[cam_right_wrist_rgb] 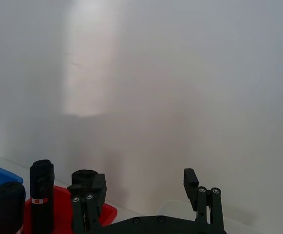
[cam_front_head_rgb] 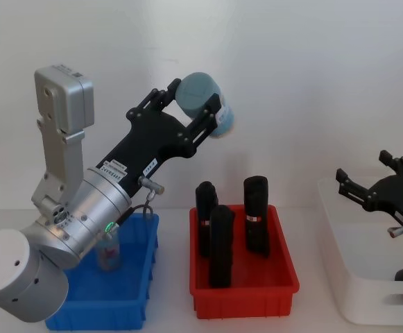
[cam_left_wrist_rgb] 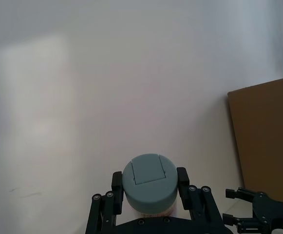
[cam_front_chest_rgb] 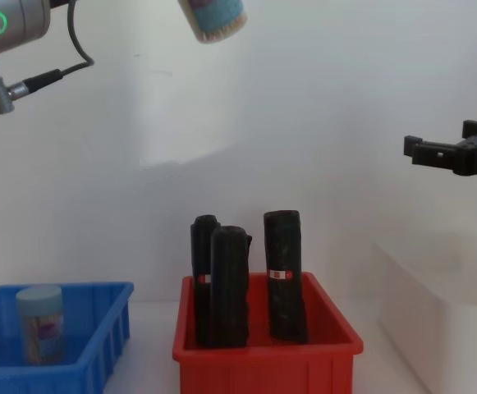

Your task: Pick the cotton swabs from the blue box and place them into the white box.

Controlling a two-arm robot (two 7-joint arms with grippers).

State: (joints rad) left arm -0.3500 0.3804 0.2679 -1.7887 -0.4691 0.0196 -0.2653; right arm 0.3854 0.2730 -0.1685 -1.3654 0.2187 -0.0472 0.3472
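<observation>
My left gripper (cam_front_head_rgb: 200, 105) is raised high, above the gap between the blue box and the red bin, and is shut on a jar of cotton swabs (cam_front_head_rgb: 202, 97). The jar's pale blue cap (cam_left_wrist_rgb: 149, 181) sits between the black fingers, and its lower end (cam_front_chest_rgb: 213, 18) points down. A second jar of cotton swabs (cam_front_chest_rgb: 39, 324) stands upright in the blue box (cam_front_head_rgb: 128, 305) at the lower left. The white box (cam_front_head_rgb: 357, 291) sits at the right. Over it my right gripper (cam_front_head_rgb: 363, 166) hovers open with nothing in it.
A red bin (cam_front_head_rgb: 243, 298) with three tall black rolls (cam_front_head_rgb: 255, 215) stands between the blue box and the white box. A plain white wall runs behind the table. A brown board (cam_left_wrist_rgb: 265, 141) leans at the far side in the left wrist view.
</observation>
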